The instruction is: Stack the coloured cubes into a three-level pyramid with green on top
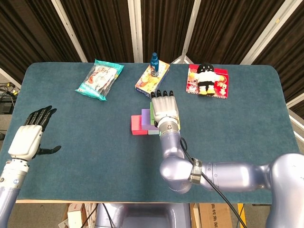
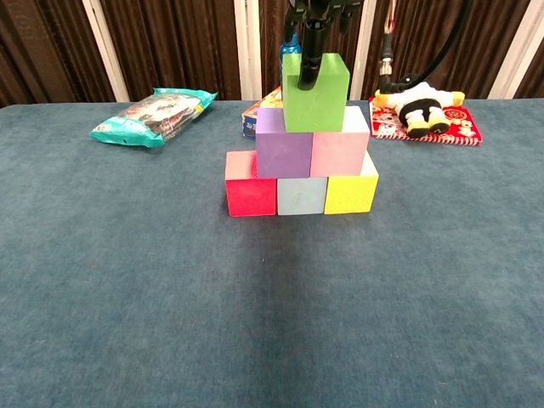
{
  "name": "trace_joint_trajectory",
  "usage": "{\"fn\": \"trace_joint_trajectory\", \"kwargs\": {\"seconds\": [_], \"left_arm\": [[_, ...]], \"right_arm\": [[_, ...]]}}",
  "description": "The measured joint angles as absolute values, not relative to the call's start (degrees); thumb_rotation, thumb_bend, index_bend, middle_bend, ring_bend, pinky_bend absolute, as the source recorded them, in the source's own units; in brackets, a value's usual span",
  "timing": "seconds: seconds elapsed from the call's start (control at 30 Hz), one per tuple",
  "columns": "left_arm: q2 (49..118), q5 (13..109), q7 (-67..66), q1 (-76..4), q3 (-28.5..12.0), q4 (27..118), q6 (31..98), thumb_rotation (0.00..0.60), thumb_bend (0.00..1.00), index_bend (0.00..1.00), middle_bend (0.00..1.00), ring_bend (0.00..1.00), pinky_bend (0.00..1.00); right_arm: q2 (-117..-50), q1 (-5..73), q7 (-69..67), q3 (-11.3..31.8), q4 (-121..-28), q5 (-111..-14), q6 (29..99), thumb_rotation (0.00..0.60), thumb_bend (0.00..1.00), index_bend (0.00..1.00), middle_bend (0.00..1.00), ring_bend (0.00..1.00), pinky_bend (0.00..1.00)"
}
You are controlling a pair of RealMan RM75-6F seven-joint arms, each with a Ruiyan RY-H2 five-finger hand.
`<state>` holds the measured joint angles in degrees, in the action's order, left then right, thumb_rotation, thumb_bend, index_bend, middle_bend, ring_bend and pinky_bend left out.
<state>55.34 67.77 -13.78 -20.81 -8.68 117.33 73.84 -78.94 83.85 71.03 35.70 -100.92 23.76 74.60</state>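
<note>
- Leftmost, at about 8 o'clock on the table (image 1: 247, 118) in the head view, the left hand (image 1: 29, 137) lies apart from the work, fingers spread and holding nothing.
- Next, near the table's centre, stands the pyramid: a base row of red cube (image 2: 251, 186), grey-blue cube (image 2: 301, 195) and yellow cube (image 2: 351, 192), touching side by side; upon it, a second row of purple cube (image 2: 283, 150) and pink cube (image 2: 340, 150).
- Uppermost, the green cube (image 2: 321, 95) rests across the seam of the second row, upright and roughly centred.
- Step in hand, by judgement: placing the top cube, the final level; the stack appears complete apart from letting go.
- Above the pyramid, the right hand (image 1: 165, 110) hangs palm down, fingers extended toward 12 o'clock. In the chest view one dark finger (image 2: 311, 64) lies against the green cube's front face; whether the cube is gripped or merely touched cannot be told.
- Next move, by judgement: open the fingers fully and lift straight up, without dragging the green cube sideways.
</note>
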Motion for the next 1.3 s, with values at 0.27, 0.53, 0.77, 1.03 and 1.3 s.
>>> {"fn": "trace_joint_trajectory", "kwargs": {"seconds": [0.27, 0.53, 0.77, 1.03, 1.3], "left_arm": [[55.13, 67.82, -13.27, -20.61, -8.96, 117.31, 74.27, 0.600, 0.11, 0.00, 0.00, 0.00, 0.00], [54.94, 68.46, -12.60, -20.26, -9.12, 117.31, 74.95, 0.600, 0.11, 0.00, 0.00, 0.00, 0.00], [55.07, 69.25, -12.35, -19.70, -9.21, 117.00, 76.17, 0.600, 0.11, 0.00, 0.00, 0.00, 0.00], [56.66, 71.13, -11.81, -18.47, -9.01, 114.96, 78.89, 0.600, 0.11, 0.00, 0.00, 0.00, 0.00], [59.30, 74.35, -7.79, -13.98, -6.29, 107.65, 83.31, 0.600, 0.11, 0.00, 0.00, 0.00, 0.00]], "right_arm": [[-76.54, 83.39, 70.34, 36.88, -104.89, 23.27, 75.89, 0.600, 0.34, 0.00, 0.00, 0.00, 0.00], [-69.53, 78.58, 68.18, 35.88, -113.05, 17.09, 77.40, 0.600, 0.34, 0.00, 0.00, 0.00, 0.00], [-62.37, 68.60, 60.98, 31.94, -119.88, 6.56, 78.25, 0.600, 0.34, 0.00, 0.00, 0.00, 0.00], [-58.33, 53.56, 44.83, 24.28, -122.79, -14.36, 77.99, 0.600, 0.34, 0.00, 0.00, 0.00, 0.00], [-59.50, 38.49, 29.32, 12.73, -120.60, -41.92, 80.62, 0.600, 0.34, 0.00, 0.00, 0.00, 0.00]]}}
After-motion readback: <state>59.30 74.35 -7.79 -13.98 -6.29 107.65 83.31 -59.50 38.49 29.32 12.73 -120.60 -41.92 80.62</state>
